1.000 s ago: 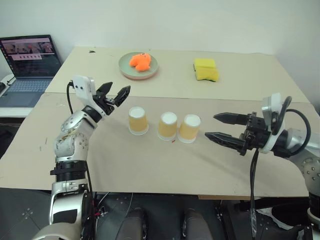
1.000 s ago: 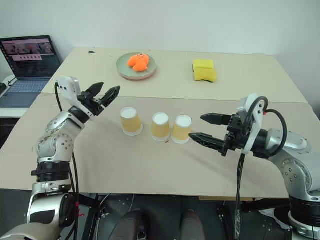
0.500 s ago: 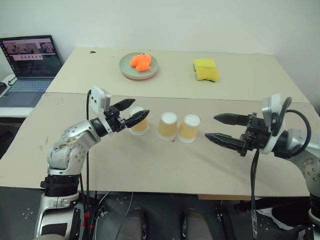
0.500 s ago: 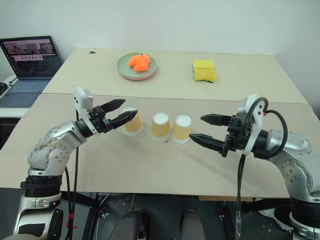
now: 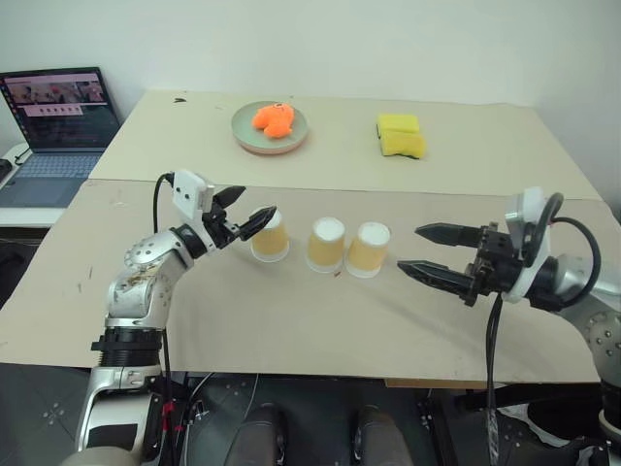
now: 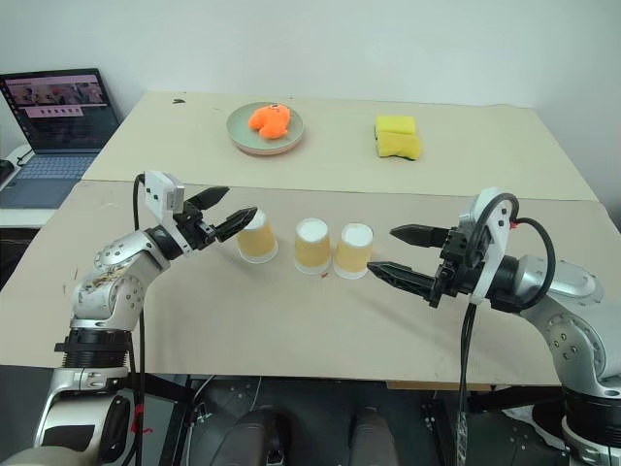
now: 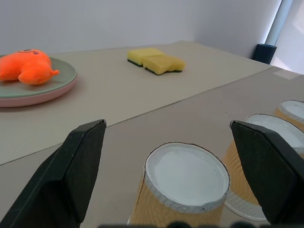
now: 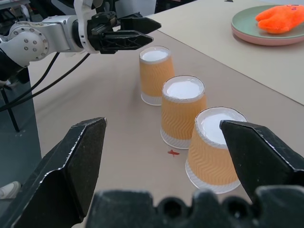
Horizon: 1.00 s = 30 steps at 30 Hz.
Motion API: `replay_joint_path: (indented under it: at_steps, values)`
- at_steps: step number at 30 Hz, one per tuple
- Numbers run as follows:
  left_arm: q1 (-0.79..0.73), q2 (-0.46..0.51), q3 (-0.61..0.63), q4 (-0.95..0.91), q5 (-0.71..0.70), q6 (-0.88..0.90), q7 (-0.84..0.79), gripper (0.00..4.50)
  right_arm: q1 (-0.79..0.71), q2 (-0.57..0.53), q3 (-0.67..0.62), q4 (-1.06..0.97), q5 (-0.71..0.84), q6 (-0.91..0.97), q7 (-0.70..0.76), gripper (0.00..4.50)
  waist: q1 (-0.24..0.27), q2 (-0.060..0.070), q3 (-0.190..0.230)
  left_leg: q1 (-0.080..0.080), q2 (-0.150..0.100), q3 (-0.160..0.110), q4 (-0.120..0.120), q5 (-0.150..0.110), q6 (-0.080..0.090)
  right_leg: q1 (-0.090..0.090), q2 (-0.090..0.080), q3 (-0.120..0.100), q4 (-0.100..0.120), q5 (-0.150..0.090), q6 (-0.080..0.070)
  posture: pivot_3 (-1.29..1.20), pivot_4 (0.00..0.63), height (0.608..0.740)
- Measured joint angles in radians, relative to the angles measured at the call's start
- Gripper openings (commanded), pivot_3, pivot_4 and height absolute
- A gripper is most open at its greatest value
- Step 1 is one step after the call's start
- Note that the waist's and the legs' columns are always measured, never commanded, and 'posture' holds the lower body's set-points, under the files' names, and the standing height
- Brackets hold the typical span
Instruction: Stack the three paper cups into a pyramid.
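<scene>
Left eye view: sponge point(image 5: 400, 135), plush toy point(image 5: 273, 118) sit behind cups point(image 5: 328, 244).

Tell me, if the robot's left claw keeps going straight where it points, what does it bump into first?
Most likely the nearest paper cup. The open left gripper points right at it, one finger to each side, so the cup would slip between them.

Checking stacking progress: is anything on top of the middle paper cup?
Nothing; the middle paper cup shows its bare white base facing up. Its inside is hidden, since it stands upside down.
</scene>
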Motion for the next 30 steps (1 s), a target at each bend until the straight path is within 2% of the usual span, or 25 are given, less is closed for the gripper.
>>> replay_joint_path:
  at_steps: [30]
  values:
    - [0.014, -0.025, -0.043, 0.076, 0.082, -0.046, -0.017, 4.46, 0.032, 0.0, -0.03, -0.024, 0.036, 0.0, -0.032, 4.5, 0.0, 0.0, 0.0, 0.0, 0.0, 0.0, 0.0, -0.001, 0.002, 0.0, 0.0, 0.0, 0.0, 0.0, 0.0, 0.0, 0.15, 0.673]
